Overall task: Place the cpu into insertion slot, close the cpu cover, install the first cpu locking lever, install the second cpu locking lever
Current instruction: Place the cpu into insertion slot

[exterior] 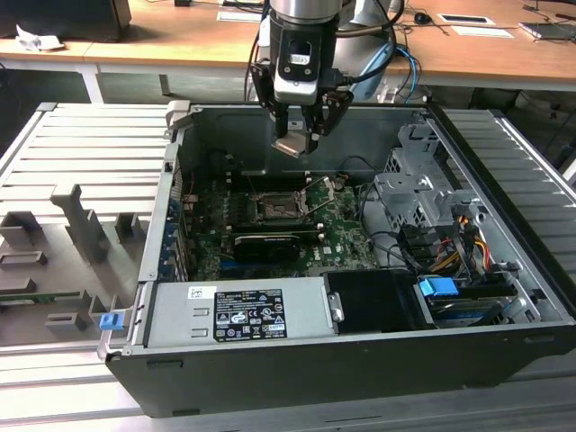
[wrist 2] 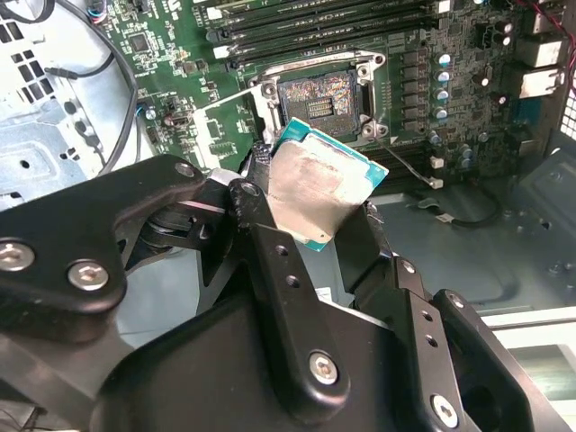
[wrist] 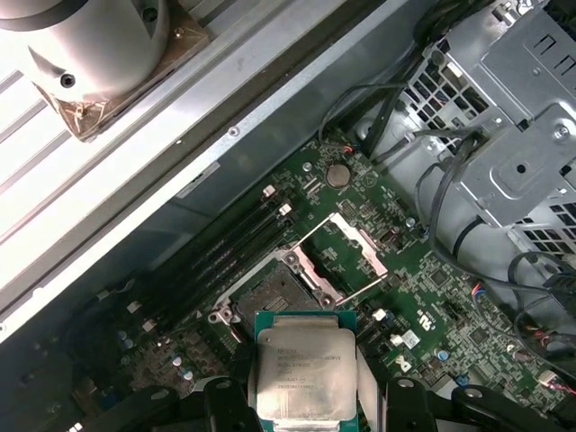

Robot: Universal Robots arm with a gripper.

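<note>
Exterior view, upper centre: my jaws pinch the cpu (exterior: 292, 145), clear above the board (exterior: 342, 238). The insertion slot (exterior: 274, 207) sits lower in frame, slightly toward the exterior view's left, uncovered.

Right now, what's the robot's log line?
gripper: shut on cpu | cpu: in air, not in insertion slot | cpu cover: open

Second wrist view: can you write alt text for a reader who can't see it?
The black claw grips the cpu with its silver face showing, clear of the uncovered insertion slot in the green circuit board beyond it. Black cables run beside the board.
</note>
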